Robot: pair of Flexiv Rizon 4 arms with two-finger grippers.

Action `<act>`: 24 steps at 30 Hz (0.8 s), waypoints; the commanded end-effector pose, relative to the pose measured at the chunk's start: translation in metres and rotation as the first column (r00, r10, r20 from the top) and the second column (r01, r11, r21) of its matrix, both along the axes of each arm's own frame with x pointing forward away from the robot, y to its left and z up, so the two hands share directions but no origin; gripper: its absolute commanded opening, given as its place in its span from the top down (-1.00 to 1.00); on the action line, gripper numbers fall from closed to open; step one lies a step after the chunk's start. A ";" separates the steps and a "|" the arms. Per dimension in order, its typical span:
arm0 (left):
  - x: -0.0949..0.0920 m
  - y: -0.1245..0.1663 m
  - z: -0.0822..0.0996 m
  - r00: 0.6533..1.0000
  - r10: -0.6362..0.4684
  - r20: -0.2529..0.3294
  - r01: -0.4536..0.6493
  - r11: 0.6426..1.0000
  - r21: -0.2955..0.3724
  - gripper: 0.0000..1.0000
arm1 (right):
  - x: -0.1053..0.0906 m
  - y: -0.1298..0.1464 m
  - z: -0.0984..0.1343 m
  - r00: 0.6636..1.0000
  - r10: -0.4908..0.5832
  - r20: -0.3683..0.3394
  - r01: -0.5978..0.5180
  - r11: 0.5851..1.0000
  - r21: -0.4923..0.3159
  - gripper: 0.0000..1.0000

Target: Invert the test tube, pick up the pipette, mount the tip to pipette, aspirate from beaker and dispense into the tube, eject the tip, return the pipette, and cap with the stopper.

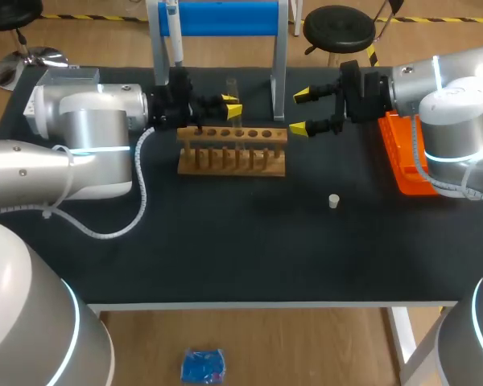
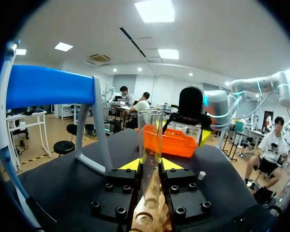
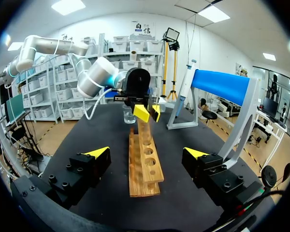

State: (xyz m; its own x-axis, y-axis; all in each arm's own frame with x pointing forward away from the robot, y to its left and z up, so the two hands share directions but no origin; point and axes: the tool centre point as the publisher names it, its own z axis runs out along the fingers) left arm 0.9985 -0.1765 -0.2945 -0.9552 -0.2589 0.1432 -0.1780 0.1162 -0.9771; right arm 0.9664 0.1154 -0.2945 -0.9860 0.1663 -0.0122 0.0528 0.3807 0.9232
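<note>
- Glass tube (image 2: 150, 140) stands upright with its mouth up, clamped between the left fingers (image 2: 131, 165), one yellow tip on each side. Its lower end reaches down to the wooden rack (image 1: 232, 153); I cannot tell whether it is clear of the hole.
- Its long axis is vertical and crosses the line of the fingers squarely, so inverting it should need a lift clear of the rack and then a wrist roll.
- Only the left arm is on it. The right fingers (image 3: 97, 153) are spread wide and empty just off the rack's far end, pointing along the rack toward the tube.
- A white stopper (image 1: 333, 201) lies apart on the bench (image 1: 249, 257), nearer the right arm. The pipette (image 1: 174, 36) hangs on the blue stand (image 1: 225, 18) behind the rack.
- No label or writing is legible on the tube, rack or stopper.
</note>
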 end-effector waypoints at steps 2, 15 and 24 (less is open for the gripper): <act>0.003 0.000 -0.004 1.000 -0.005 -0.002 0.005 1.000 -0.001 1.00 | -0.001 0.000 0.000 1.000 -0.001 0.002 0.001 1.000 0.001 -1.00; 0.002 -0.003 -0.009 1.000 -0.012 -0.013 0.013 1.000 0.009 1.00 | -0.001 0.000 0.000 1.000 -0.001 0.002 0.001 1.000 0.001 -1.00; 0.001 -0.007 -0.008 0.999 -0.032 -0.006 0.032 0.999 0.017 -1.00 | -0.001 0.000 0.000 1.000 -0.001 0.002 0.001 1.000 0.001 -1.00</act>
State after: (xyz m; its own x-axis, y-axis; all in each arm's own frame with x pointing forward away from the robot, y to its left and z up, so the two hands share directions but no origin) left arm 0.9960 -0.1827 -0.3014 -0.9605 -0.2382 0.1437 -0.1803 0.1398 -0.9736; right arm 0.9664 0.1155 -0.2945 -0.9860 0.1663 -0.0122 0.0528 0.3807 0.9232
